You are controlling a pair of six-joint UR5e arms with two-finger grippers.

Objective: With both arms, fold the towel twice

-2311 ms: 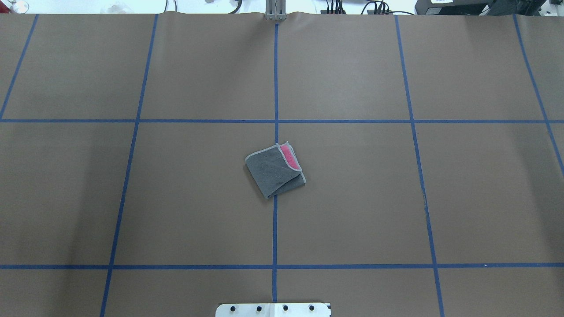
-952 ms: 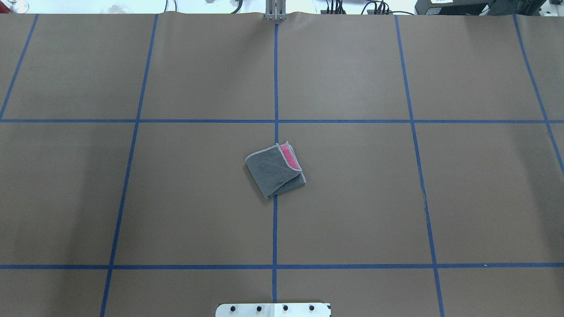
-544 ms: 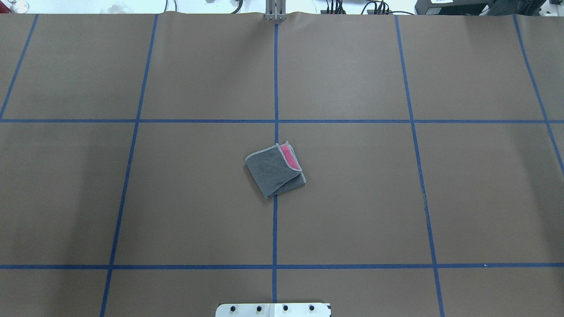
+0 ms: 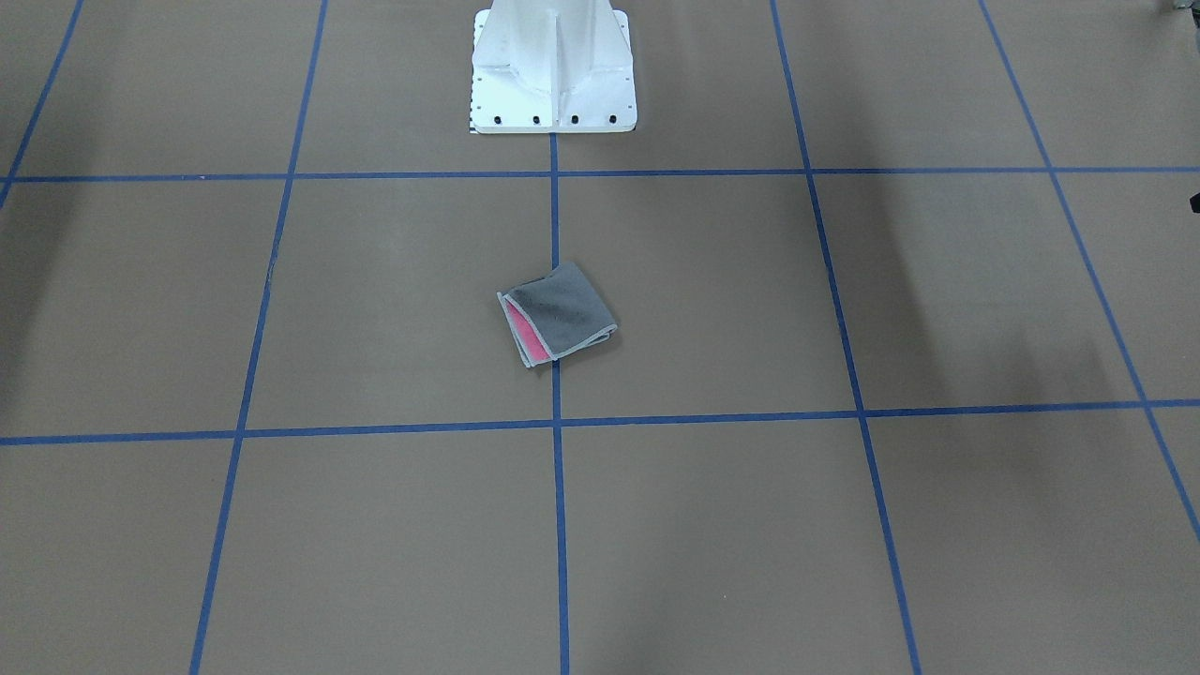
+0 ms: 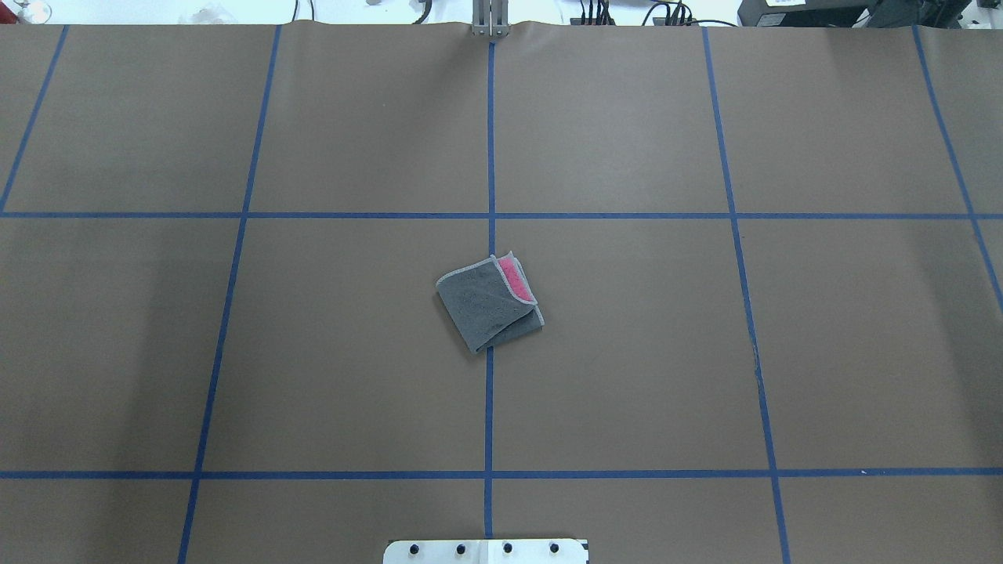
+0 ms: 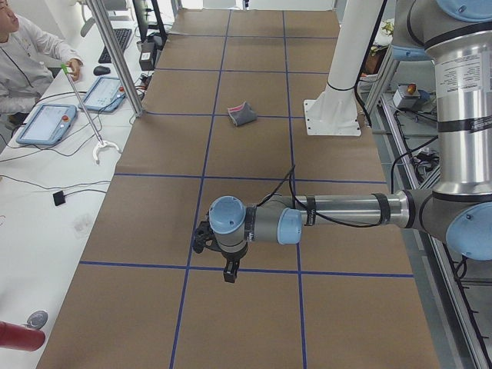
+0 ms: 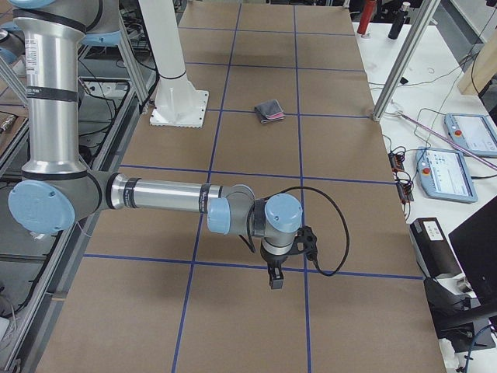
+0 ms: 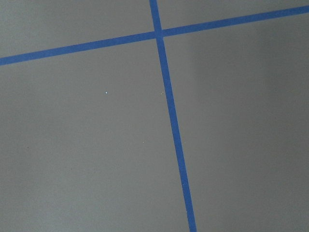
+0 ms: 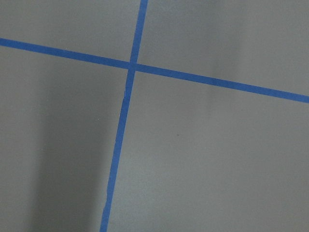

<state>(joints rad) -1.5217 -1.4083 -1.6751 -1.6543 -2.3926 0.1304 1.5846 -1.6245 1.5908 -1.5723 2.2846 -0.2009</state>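
Towel: the towel [image 5: 487, 304] lies folded into a small, roughly square packet, dark grey face up, with a strip of pink showing along one side and light grey edging round it.
Towel's place: mid-desk, lying across the central blue tape line [image 5: 489, 407], out in front of the white pedestal [image 4: 553, 66]; nothing touches it.
Desk: the desk [image 5: 627, 352] is covered in brown paper marked off into a grid by the tape.
Left arm: in the left side view the left arm [image 6: 346, 211] reaches out level over the desk, well apart from the towel.
Left hand: the left hand [image 6: 228, 270] points down over a tape line; I cannot tell whether it is open or closed.
Right arm: in the right side view the right arm [image 7: 163, 194] reaches out level likewise, far from the towel.
Right hand: the right hand [image 7: 274, 280] points down near a tape line; open or closed, I cannot tell.
Wrist views: each shows only brown paper and a crossing of tape.
Beyond the desk: a person [image 6: 27, 54] in white sits by two tablets [image 6: 48, 123].
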